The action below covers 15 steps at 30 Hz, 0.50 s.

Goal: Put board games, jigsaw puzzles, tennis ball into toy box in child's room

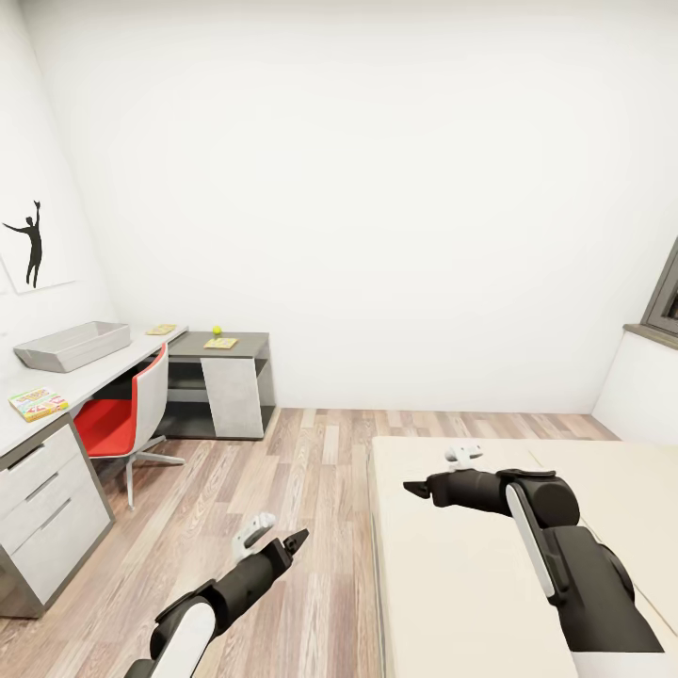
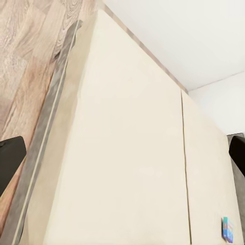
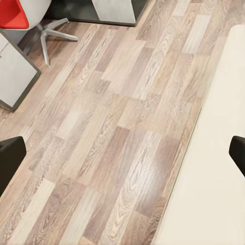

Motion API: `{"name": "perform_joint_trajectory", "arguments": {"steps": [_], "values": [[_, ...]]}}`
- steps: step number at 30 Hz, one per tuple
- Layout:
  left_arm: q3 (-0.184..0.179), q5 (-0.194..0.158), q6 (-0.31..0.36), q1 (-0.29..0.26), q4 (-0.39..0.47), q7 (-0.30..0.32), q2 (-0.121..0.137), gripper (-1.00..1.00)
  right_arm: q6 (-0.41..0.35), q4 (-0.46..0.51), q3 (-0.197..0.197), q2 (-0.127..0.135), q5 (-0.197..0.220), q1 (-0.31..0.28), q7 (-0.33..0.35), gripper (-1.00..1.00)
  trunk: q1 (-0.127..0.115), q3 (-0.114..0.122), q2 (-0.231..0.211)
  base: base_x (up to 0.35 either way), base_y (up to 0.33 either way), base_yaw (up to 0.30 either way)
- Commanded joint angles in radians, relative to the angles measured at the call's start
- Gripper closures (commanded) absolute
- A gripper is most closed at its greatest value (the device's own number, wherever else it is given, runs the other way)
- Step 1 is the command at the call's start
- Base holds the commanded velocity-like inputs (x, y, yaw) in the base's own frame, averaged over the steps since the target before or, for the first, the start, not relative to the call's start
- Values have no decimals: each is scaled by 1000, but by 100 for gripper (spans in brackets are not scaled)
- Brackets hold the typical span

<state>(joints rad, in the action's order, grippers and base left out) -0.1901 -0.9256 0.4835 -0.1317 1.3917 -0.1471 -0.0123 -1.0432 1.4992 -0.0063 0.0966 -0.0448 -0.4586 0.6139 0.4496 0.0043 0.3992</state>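
1. Left arm: enters at the lower left of the head view and stretches forward over the wood floor. Its left gripper points toward the frame's centre, near the edge of the bed.
2. Right arm: enters at the lower right of the head view, bent at the elbow. Its forearm lies across the beige mattress and its right gripper points toward the left of the frame.
3. Hidden or unclear: both arms are cut off by the bottom edge of the head view. In each wrist view only the dark finger tips show, at the two side edges. The small items far off on the table are too small to read in detail.
4. Left gripper: fingers spread wide apart in the left wrist view, nothing between them, touching nothing.
5. Right gripper: fingers likewise set wide apart in the right wrist view, empty, above floor and bed edge.
6. Toy box: grey bin on the table top, left of the head view.
7. Colourful board game: flat on the near end of the table, lower left of the bin.
8. Two jigsaw puzzles: one on the light top past the bin, one on the dark wing.
9. Tennis ball: just behind the puzzle on the dark wing.
10. Small blue board game: on the mattress, lower right corner of the left wrist view.
11. Red chair: pushed up to the table.
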Motion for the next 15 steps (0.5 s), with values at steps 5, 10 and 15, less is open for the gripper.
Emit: {"name": "perform_joint_trajectory", "arguments": {"steps": [5, 10, 15], "values": [[1, -10, 3, 0, 1, -9, 0, -100, -4, 2, -1, 0, -5, 0, 6, -100, 0, 0, 1, 0, 0, 0], [1, -10, 3, 0, 1, -9, 0, -100, -4, 2, -1, 0, -5, 0, 6, -100, 0, 0, 1, 0, 0, 0], [0, -10, 3, 0, 1, -8, 0, -100, -4, 2, -2, 1, -5, 0, 6, -100, 0, 0, 1, 0, 0, 0]]}}
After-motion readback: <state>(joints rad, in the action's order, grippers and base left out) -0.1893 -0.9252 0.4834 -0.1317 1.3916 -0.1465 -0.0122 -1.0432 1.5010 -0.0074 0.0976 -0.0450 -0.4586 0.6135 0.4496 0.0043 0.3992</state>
